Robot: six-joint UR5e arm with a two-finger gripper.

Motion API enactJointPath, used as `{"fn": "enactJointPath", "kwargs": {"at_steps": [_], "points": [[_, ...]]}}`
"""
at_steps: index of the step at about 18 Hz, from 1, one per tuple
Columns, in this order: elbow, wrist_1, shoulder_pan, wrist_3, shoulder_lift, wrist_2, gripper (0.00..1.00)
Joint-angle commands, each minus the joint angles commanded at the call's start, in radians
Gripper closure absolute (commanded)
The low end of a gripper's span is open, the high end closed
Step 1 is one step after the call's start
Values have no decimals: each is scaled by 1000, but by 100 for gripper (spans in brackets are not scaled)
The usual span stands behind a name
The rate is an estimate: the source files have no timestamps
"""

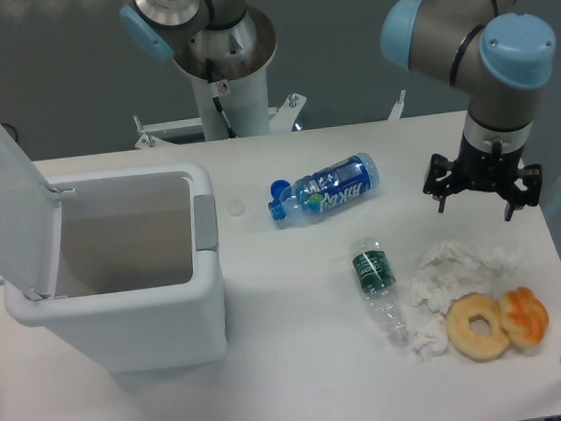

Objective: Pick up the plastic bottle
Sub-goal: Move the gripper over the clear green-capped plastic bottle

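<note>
The small, slim, clear plastic bottle point(376, 279) with a dark green label band lies on its side on the white table, right of centre, its neck pointing toward the front. My gripper point(481, 192) hangs above the table's right side, up and to the right of the bottle and apart from it. Its fingers point(443, 191) are spread wide and hold nothing.
A larger blue-labelled bottle with a blue cap point(324, 192) lies behind the small one. Crumpled white tissue point(450, 268), a bagel point(477, 326) and an orange pastry point(525, 315) lie to its right. A white bin point(122, 279) with its lid open stands at the left.
</note>
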Motion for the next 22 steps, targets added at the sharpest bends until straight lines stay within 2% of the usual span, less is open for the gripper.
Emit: {"fn": "enactJointPath", "kwargs": {"at_steps": [6,9,10,12,14,17,19,22], "points": [[-17,-5,-12,-2,-6,32,0],[-80,-2,-35,-20,1,29,0],[-93,3,-41,-62,8,29,0],[-86,11,-73,-216,8,28,0],[-66,26,-95,-299,-21,29,0],[-61,26,-104,-342,-38,14,0],[-58,28,-107,-380,-58,-49,0],[-20,80,-136,-451,-124,-51,0]]}}
